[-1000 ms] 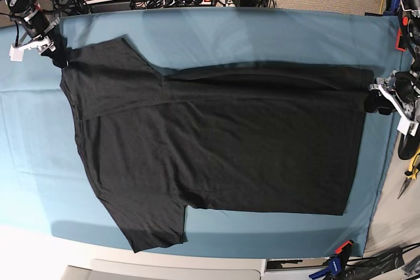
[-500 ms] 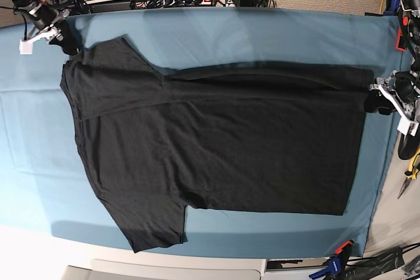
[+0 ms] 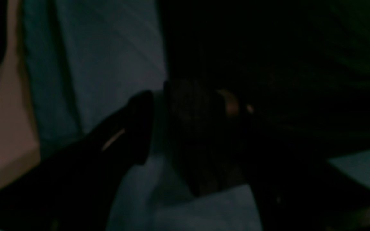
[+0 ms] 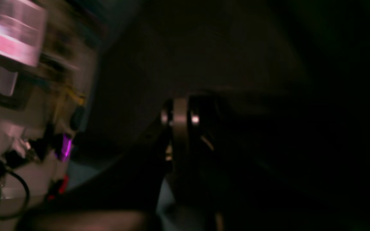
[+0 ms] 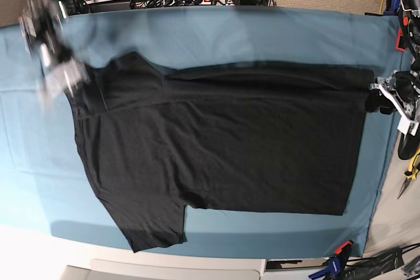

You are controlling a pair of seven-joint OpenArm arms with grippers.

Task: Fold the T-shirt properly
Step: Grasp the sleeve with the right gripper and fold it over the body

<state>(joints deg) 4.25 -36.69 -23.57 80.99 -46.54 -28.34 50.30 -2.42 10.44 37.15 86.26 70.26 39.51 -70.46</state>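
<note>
The black T-shirt (image 5: 223, 142) lies spread on the table (image 5: 275, 37), which carries a teal cover. In the base view its lower hem is on the right side and its shoulders and sleeves are on the left side. One sleeve points toward the near edge of the table. The far long side is folded over, so a double layer runs along the far edge of the cloth.

The right pincer (image 5: 69, 80) is at the far-left corner of the shirt, at the sleeve there, and it looks blurred in the base view. Its jaws are closed together, and the sleeve cloth is bunched up beside it. The right wrist view is very dark; if cloth sits between the jaws cannot be told.

The left pincer (image 5: 379, 100) is at the far-right corner of the shirt, at the hem. Its jaws stand partly open, and a dark fold of the shirt lies between them in the left wrist view.
</note>
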